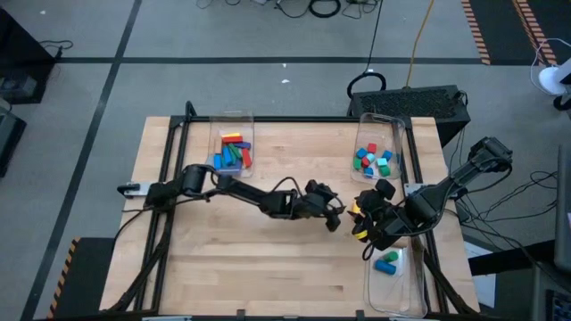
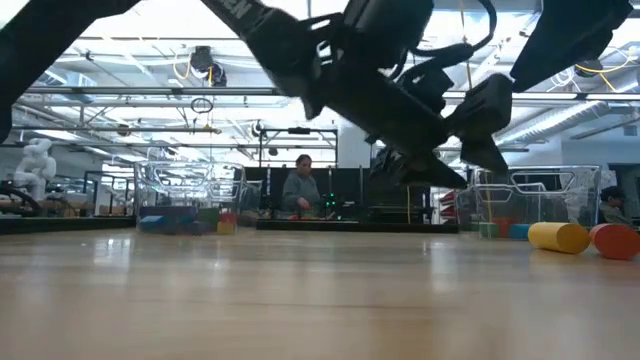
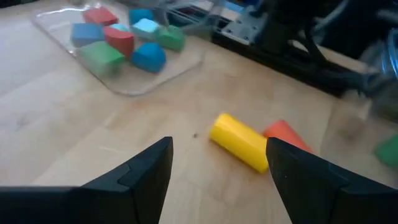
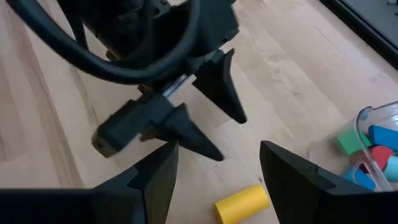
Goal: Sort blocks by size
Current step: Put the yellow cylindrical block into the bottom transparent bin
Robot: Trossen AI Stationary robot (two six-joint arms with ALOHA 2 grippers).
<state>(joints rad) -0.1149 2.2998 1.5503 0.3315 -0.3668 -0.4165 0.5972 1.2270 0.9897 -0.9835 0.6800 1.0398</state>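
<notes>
With both grippers, left [image 1: 337, 217] and right [image 1: 364, 234], partly open and empty over the yellow cylinder [image 3: 239, 141] lying beside the orange block [image 3: 286, 134] on the table [image 1: 268, 259], crowding could make them collide or roll it away.

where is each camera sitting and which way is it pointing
High view: above the table, looking straight down; shows both arms, left gripper and right gripper.
Low view: at tabletop height, looking level into the room; arms overhead.
Left wrist view: on the left arm, past its open fingers at the yellow cylinder.
Right wrist view: on the right arm, fingers open.
Both wrist views share that cylinder.
</notes>
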